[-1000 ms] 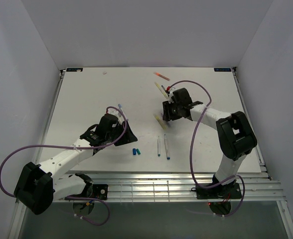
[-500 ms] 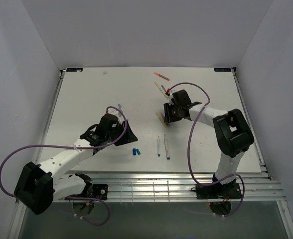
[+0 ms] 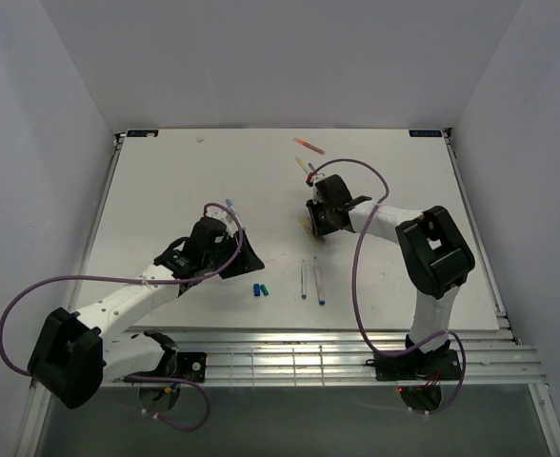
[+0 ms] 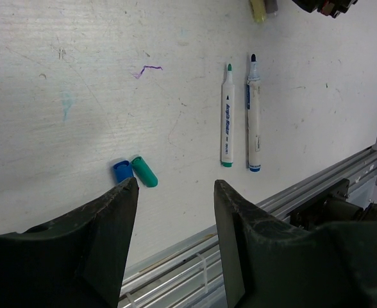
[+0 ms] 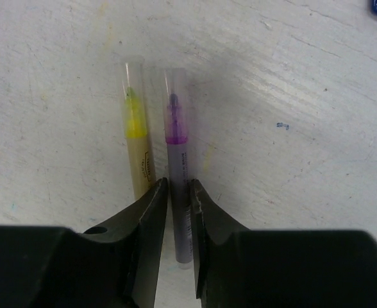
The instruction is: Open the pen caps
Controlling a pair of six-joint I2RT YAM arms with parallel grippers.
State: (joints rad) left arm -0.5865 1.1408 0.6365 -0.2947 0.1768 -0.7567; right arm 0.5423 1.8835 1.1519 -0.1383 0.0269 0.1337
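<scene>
Status: right gripper [image 5: 179, 186] sits low over the purple pen [image 5: 175, 138], centre of the right wrist view. Jaws are narrow, one on each side of the barrel, and look to be touching it on both sides. I read that as a pinch on the barrel, below the coloured collar. That grip point makes sense because it leaves the clear cap [image 5: 174, 86] free for pulling.

Yellow pen [image 5: 137, 138] lies just beside the purple one, on its left and parallel. Its own cap is on too. It's close enough that the left-hand finger could nudge it.

Left gripper [image 4: 175, 186] is part open and holds nothing, hovering over the table [image 4: 79, 96] in the lower part of its view. My guess is it's parked to take the cap end once the pen is lifted.

Blue cap [image 4: 122, 172] and teal cap [image 4: 145, 172] lie side by side, touching, by the tip of the left-hand finger in that view. Green-tipped pen [image 4: 227, 122] and blue-tipped pen [image 4: 253, 122] lie uncapped and parallel, right of centre.

Orange pen [image 3: 310, 145] lies at the top centre of the overhead view. I can't tell whether it's capped.

No tray or bin is in view. The only enclosures are the clear caps, with the nibs visible inside.
</scene>
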